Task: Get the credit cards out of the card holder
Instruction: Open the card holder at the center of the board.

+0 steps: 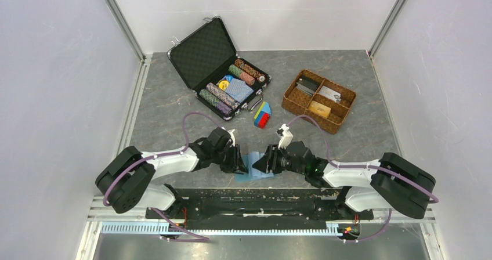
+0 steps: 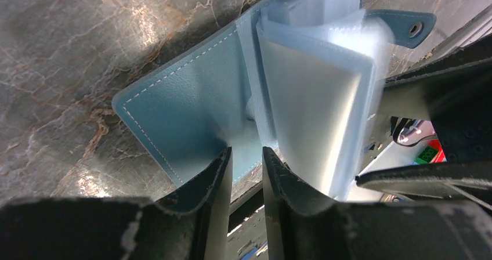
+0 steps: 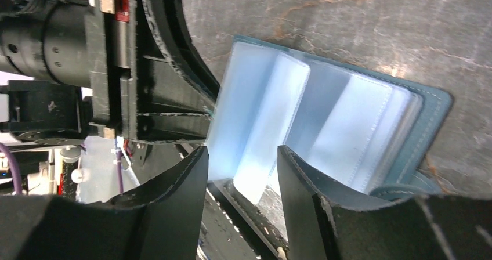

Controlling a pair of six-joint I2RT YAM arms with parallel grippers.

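Observation:
The card holder (image 1: pixel 259 172) lies open on the grey table near its front edge, between my two grippers. Its blue cover (image 2: pixel 185 109) is spread flat and its clear sleeves (image 2: pixel 316 97) fan upward. My left gripper (image 2: pixel 246 154) has a narrow gap between its jaws, and its fingertips (image 2: pixel 223 164) rest on the cover's near edge. My right gripper (image 3: pixel 241 152) is open, with one pale sleeve (image 3: pixel 272 121) hanging between its fingers and touching neither. I cannot tell whether the sleeves hold credit cards. An orange-yellow card (image 1: pixel 319 109) and a greyish one (image 1: pixel 307 86) lie in the wicker tray.
An open black chip case (image 1: pixel 223 68) stands at the back centre. The brown wicker tray (image 1: pixel 286 101) sits at the back right. A small stack of coloured bricks (image 1: pixel 262 116) lies just behind the grippers. The table's front edge runs right by the card holder.

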